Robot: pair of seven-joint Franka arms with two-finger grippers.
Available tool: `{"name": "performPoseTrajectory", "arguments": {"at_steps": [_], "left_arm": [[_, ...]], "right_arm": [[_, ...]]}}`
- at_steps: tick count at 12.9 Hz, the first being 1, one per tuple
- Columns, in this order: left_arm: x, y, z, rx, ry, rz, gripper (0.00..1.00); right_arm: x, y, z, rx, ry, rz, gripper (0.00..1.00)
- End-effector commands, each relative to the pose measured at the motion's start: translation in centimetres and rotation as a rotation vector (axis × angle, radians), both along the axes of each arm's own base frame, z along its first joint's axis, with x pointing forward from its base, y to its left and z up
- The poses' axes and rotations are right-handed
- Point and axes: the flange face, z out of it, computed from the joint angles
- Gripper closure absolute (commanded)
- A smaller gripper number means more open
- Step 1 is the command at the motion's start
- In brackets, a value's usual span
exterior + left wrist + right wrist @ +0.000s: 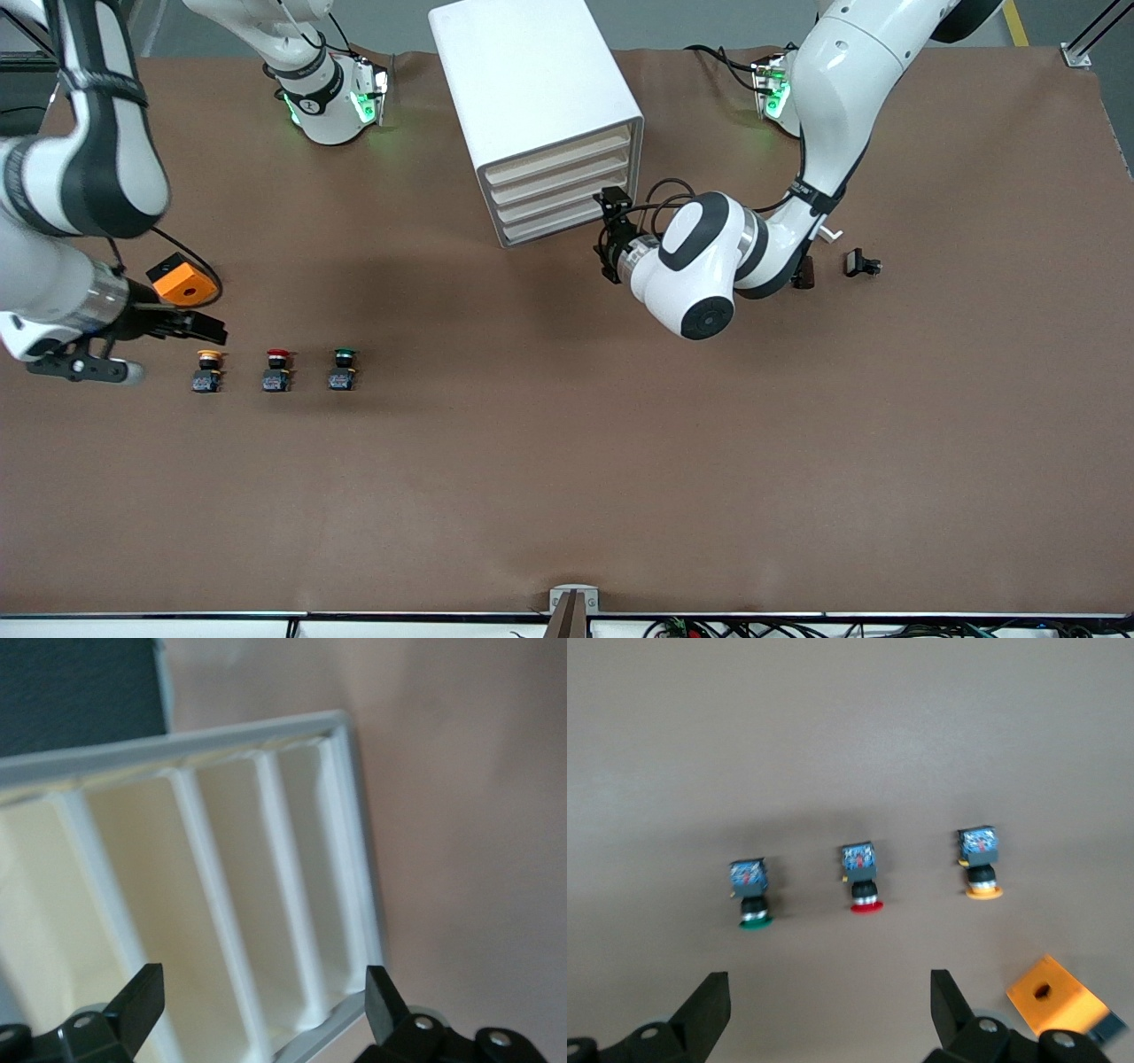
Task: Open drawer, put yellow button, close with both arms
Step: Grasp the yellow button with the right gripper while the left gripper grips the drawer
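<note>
Nearest the front camera: three push buttons in a row on the brown table [567, 496], toward the right arm's end. Yellow button [209, 369] outermost, red-capped button [277, 369] in the middle, green-capped button [342, 369] closest to the table's centre; all lying apart, none touching. Farther from the camera than the yellow button, just beside it: an orange block [183, 281] with a hole in its face.

Right gripper [199, 330] high over the table beside the orange block and just above the yellow button in the front view, fingers spread wide, holding nothing.

White cabinet [532, 97] at the table's middle, near the arm bases, four cream drawer fronts facing the camera. Uppermost drawer [560, 158] apparently flush with the rest, though hard to be sure from this angle.

Left gripper [613, 237] level with the lower drawers, beside the cabinet's front corner, fingers wide apart and empty. Small black object [862, 264] alone toward the left arm's end.
</note>
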Motion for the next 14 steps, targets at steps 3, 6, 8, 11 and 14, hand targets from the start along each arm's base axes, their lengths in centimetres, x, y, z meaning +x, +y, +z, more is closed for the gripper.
{"name": "performPoseTrajectory", "arguments": {"at_steps": [3, 6, 8, 11, 14], "left_arm": [[-2.2, -1.1, 1.7, -0.024, 0.195, -0.039, 0.04], [-2.9, -1.5, 0.1, -0.017, 0.254, -0.046, 0.16], [-3.7, -2.3, -0.8, 0.001, 0.301, -0.031, 0.22], [-4.4, -3.0, -1.8, 0.032, 0.341, -0.022, 0.24], [-5.4, -4.2, -1.9, 0.047, 0.375, -0.014, 0.29]], "right_arm": [[0.5, -5.5, -6.0, -0.074, -0.046, 0.027, 0.0], [1.0, -10.0, -10.6, -0.071, -0.079, 0.08, 0.0], [0.9, -11.2, -13.3, -0.071, -0.097, 0.092, 0.0], [1.1, -12.0, -16.3, -0.078, -0.148, 0.151, 0.0], [1.1, -12.2, -17.9, -0.078, -0.149, 0.185, 0.0]]}}
